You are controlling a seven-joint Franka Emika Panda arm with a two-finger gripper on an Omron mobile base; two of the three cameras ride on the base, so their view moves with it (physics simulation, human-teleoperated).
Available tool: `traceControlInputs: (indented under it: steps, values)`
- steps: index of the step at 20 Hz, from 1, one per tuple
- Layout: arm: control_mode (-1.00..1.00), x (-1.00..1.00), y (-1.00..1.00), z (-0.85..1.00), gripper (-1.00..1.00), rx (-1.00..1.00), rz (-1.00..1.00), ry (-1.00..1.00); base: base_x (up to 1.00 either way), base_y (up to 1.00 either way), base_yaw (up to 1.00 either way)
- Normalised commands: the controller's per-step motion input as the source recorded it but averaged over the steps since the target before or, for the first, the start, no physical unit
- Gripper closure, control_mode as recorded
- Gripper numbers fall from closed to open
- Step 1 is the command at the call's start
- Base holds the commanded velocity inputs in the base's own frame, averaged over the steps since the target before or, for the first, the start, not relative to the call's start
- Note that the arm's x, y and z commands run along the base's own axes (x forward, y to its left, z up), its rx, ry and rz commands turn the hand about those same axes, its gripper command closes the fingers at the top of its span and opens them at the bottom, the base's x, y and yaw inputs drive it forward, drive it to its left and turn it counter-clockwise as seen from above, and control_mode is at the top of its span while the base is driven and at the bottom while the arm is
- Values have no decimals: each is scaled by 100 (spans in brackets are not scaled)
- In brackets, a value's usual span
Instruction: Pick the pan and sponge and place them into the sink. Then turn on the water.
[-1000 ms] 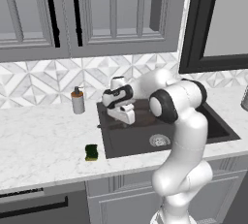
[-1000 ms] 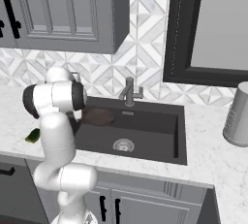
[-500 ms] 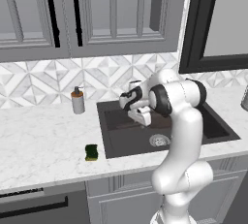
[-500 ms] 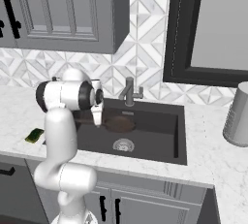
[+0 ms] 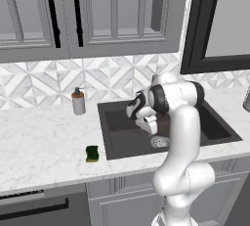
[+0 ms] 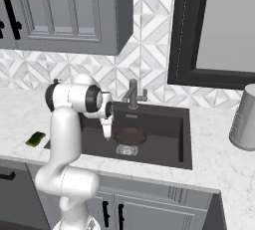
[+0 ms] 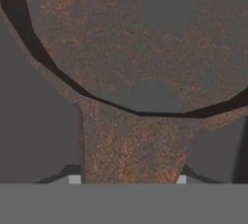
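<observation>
The dark reddish-brown pan (image 6: 130,135) hangs low inside the dark grey sink (image 6: 185,124), just above its floor near the drain. My gripper (image 6: 107,132) points down into the basin and is shut on the pan's handle (image 7: 131,155), which runs between the fingertips (image 7: 74,179) in the hand view, with the round bowl (image 7: 140,39) beyond. In the left base view the gripper (image 5: 149,124) is over the middle of the sink (image 5: 111,122). The green and yellow sponge (image 5: 92,153) lies on the counter left of the sink, also seen as the sponge (image 6: 36,138). No water is in view at the faucet (image 6: 133,93).
A soap bottle (image 5: 78,101) stands at the back of the counter, left of the sink. A grey canister (image 6: 245,117) stands on the counter at the far right. The silver drain (image 5: 158,142) sits in the basin floor.
The arm has swung the pan from the left part of the sink toward its middle and lowered it into the basin. The sponge has stayed put.
</observation>
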Motion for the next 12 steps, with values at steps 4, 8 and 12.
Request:
traceControlInputs:
  steps: [4,8,12]
  values:
    - [-100,15,-5,-58,100,0,-7,-1,0,0,0]
    - [-100,20,0,-59,100,0,-6,0,0,0,0]
    - [-100,23,0,-55,100,0,-6,0,0,0,0]
